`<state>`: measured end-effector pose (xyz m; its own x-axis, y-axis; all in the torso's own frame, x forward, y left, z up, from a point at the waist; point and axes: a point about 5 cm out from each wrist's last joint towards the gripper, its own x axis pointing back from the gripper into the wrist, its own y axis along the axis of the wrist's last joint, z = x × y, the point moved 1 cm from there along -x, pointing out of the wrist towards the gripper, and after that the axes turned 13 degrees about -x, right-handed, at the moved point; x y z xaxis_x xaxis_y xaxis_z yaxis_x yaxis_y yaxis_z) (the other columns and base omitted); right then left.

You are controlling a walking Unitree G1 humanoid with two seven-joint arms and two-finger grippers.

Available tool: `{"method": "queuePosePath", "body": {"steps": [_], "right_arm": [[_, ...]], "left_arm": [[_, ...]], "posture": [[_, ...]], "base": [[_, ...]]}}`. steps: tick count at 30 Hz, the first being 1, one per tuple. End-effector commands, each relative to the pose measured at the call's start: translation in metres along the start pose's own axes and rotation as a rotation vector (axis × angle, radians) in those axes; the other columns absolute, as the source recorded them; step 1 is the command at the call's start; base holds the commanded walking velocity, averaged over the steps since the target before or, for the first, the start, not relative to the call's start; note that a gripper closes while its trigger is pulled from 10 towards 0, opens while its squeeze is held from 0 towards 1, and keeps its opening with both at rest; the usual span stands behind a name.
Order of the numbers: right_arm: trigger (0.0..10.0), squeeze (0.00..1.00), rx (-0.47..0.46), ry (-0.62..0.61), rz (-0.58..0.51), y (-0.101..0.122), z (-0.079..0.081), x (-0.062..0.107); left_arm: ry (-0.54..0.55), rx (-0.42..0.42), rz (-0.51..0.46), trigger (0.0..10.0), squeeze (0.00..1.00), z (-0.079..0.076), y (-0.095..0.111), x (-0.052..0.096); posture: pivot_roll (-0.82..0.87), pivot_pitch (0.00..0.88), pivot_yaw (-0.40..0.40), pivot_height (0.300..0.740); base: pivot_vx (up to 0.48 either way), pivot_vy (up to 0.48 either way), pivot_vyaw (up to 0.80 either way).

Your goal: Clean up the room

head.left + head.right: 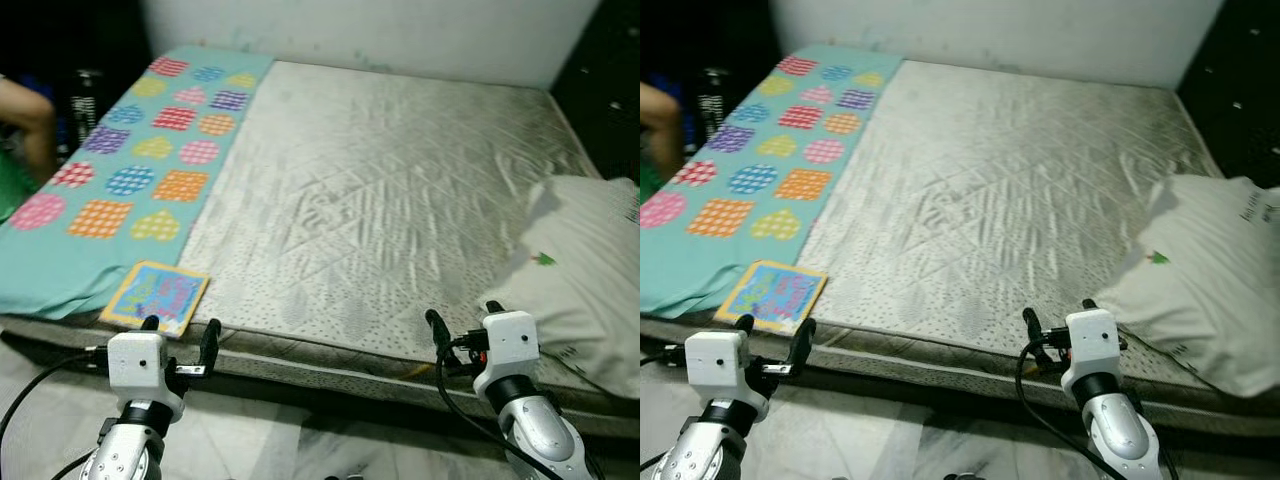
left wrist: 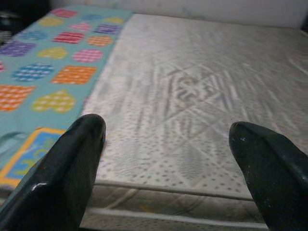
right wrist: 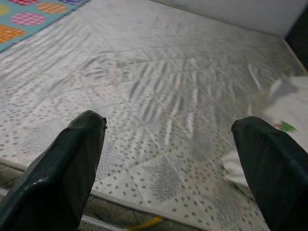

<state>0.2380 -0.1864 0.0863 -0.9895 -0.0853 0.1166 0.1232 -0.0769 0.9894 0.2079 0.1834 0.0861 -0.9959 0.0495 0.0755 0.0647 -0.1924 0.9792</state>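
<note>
A bare quilted mattress point(image 1: 400, 200) is seen ahead of both hands, its near edge just beyond the fingertips, with pale floor point(image 1: 260, 440) below. The left hand point(image 1: 180, 345) and the right hand point(image 1: 462, 325) are held level before that edge, fingers spread apart, nothing gripped. Just ahead of the left hand a colourful book point(image 1: 156, 296) lies on the mattress, touching a teal patterned sheet point(image 1: 130, 170). Beside the right hand, outward, a white pillow point(image 1: 585, 280) is found. A person's arm point(image 1: 28, 120) is noted beyond the sheet
</note>
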Motion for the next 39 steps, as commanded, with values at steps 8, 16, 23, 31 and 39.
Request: {"method": "queuePosePath", "body": {"steps": [8, 16, 23, 31, 39], "right_arm": [[10.0, 0.00, -0.007, 0.038, -0.009, 0.000, 0.011, -0.007], [10.0, 0.00, 0.014, 0.170, 0.000, 0.001, 0.028, -0.024], [10.0, 0.00, 0.023, 0.154, -0.014, 0.005, 0.024, -0.035], [10.0, 0.00, 0.006, 0.079, -0.037, -0.003, 0.022, -0.015], [10.0, 0.00, -0.046, -0.180, -0.055, -0.022, 0.014, 0.007]], "left_arm": [[-0.069, -0.014, 0.002, 10.0, 0.00, -0.009, -0.001, -0.005], [-0.252, -0.088, 0.040, 10.0, 0.00, -0.018, -0.009, -0.009], [-0.410, -0.144, 0.018, 10.0, 0.00, -0.030, -0.010, -0.024], [-0.255, -0.070, 0.033, 10.0, 0.00, -0.026, -0.013, -0.043], [-0.194, -0.060, 0.067, 10.0, 0.00, -0.022, -0.026, -0.029]], "posture": [[0.02, 0.134, -0.005, 0.731], [0.02, 0.111, 0.071, 0.731], [-0.05, 0.100, 0.160, 0.731], [-0.11, 0.095, 0.172, 0.731], [-0.10, 0.072, 0.161, 0.731]], "base": [[0.000, 0.000, -0.30], [0.000, 0.000, 0.00], [0.000, 0.000, 0.00], [0.000, 0.000, 0.00], [0.000, 0.000, 0.00]]}}
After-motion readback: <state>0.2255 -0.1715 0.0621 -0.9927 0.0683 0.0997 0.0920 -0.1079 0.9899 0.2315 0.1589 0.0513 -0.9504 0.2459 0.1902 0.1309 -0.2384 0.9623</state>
